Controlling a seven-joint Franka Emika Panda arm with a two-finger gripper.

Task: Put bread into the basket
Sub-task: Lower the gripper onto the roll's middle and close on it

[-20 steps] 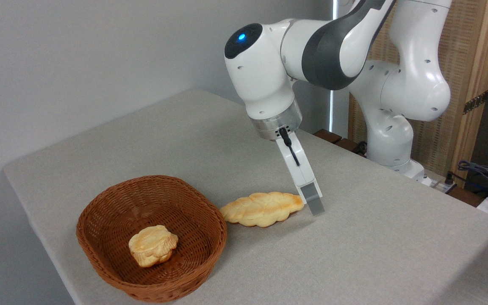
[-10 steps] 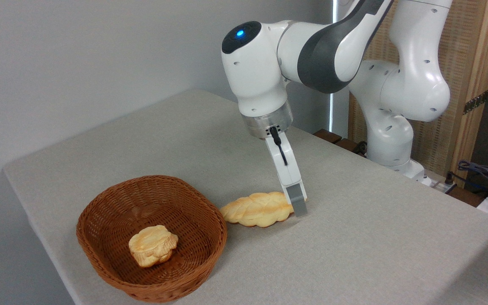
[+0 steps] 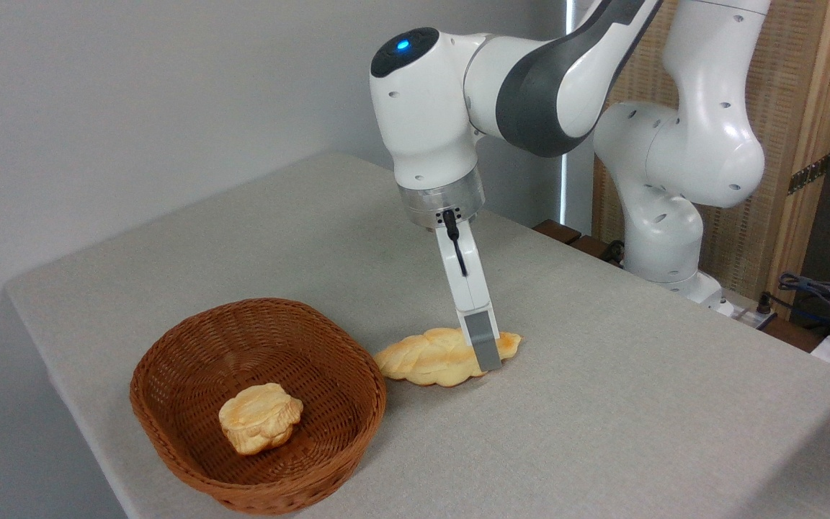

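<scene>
one bun [image 3: 260, 418] sits in the basket [image 3: 170, 346] at the near left of the worktop [image 3: 602, 432]. just right of the basket, almost touching its rim, the bread [image 3: 429, 357] lies flat on the worktop, outside the basket. the tool [image 3: 485, 353] reaches down over the bread's right part, one grey finger [image 3: 484, 343] in front of the loaf; whether it is apart or together cannot be told. behind rises the white arm [image 3: 545, 86].

Small round bun [image 3: 260, 418] in brown basket, cables [image 3: 818, 292] beyond
</scene>
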